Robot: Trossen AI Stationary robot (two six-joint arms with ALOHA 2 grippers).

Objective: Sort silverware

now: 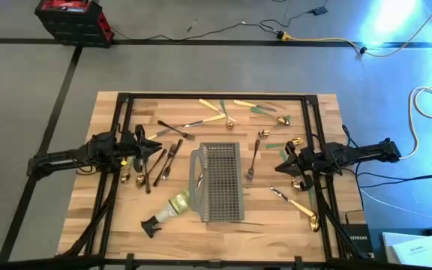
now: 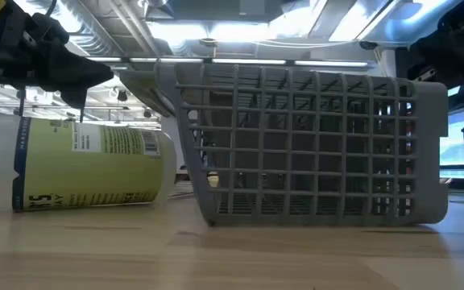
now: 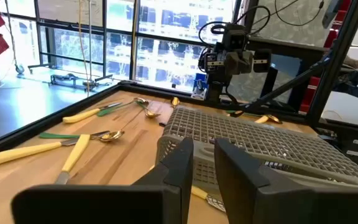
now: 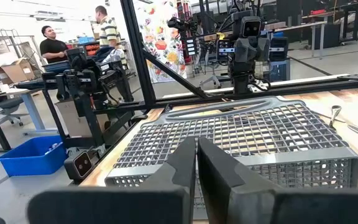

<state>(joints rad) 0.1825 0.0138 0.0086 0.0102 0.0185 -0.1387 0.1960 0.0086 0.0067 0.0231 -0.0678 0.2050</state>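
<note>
Wooden slatted table (image 1: pixel 88 217) carrying, at centre, one grey mesh caddy (image 1: pixel 220 182) lying on its side, with a clear spray bottle (image 1: pixel 172 207) toppled just beside its left lower corner. Dark arms, two: left gripper (image 1: pixel 158 148) raised at the table's left, fingers parted by a narrow gap with nothing between them; right gripper (image 1: pixel 280 166) raised at the table's right, facing the caddy, fingers nearly together and empty. Silverware (image 1: pixel 223 112), loose and unsorted, scattered along the far edge, in a cluster left of the caddy beneath the left arm, and in a few pieces on the right side of the table
</note>
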